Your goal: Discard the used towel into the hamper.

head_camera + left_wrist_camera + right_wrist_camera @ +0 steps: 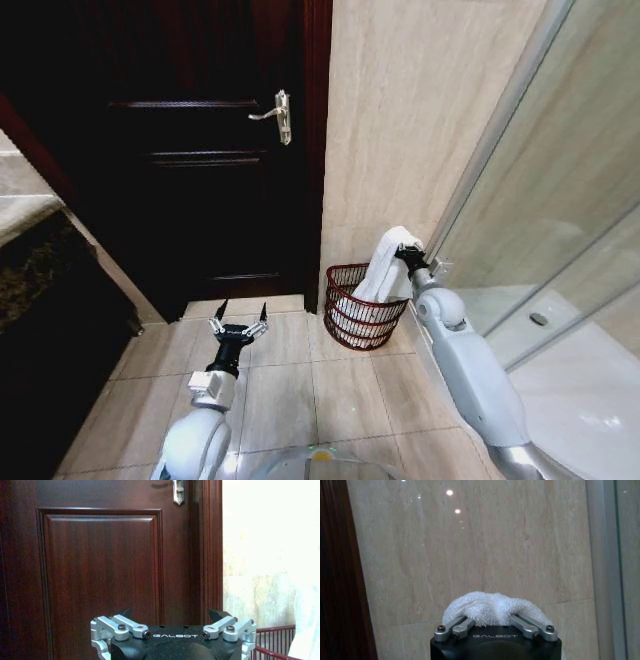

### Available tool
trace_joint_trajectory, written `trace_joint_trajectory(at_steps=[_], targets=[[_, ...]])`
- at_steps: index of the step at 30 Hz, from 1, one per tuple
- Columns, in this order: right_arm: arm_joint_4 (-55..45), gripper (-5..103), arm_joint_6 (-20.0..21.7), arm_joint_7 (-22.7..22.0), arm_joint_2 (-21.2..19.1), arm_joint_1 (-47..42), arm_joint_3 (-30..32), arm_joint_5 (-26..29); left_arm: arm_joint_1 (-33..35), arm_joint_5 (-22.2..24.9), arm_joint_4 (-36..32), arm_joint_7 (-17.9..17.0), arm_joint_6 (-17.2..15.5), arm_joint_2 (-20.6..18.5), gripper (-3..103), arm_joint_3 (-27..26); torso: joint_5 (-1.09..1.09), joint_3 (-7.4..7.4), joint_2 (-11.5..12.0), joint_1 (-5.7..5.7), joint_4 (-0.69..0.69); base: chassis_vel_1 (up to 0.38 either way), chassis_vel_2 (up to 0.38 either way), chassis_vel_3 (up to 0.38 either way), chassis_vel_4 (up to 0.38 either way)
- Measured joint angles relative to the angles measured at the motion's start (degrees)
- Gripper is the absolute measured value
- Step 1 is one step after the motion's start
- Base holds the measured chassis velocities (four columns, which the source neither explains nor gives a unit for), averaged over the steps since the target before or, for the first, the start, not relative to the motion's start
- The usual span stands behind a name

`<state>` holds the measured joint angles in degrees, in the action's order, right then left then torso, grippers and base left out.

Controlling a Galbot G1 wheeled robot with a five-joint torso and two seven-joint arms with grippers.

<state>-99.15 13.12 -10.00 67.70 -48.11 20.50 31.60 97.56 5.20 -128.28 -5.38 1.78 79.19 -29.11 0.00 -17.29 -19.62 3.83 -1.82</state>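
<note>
Head view: right gripper clamped on white terry towel, above dark red wire hamper so cloth falls inside. Left gripper parked low before dark wooden door, fingers spread, holding nothing.

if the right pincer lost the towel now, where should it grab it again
Grip the towel at its bunched top fold, coming level from the side. That fold stands clear over the hamper rim, while its lower end hangs inside the basket. The right pincer holds that fold now; the left pincer hangs open over the floor.
</note>
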Motion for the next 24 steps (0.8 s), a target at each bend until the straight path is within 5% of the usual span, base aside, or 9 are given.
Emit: trace_joint_trajectory(at_steps=[24], targets=[[-8.6,9,0.1,1.6,1.5,-10.2,4.2,-3.9,-0.5,0.3,0.9,-0.4,1.0,-0.3,100,0.1,0.01,0.25,0.6,-0.29,-0.01,-0.035,0.038,0.035,-0.036]])
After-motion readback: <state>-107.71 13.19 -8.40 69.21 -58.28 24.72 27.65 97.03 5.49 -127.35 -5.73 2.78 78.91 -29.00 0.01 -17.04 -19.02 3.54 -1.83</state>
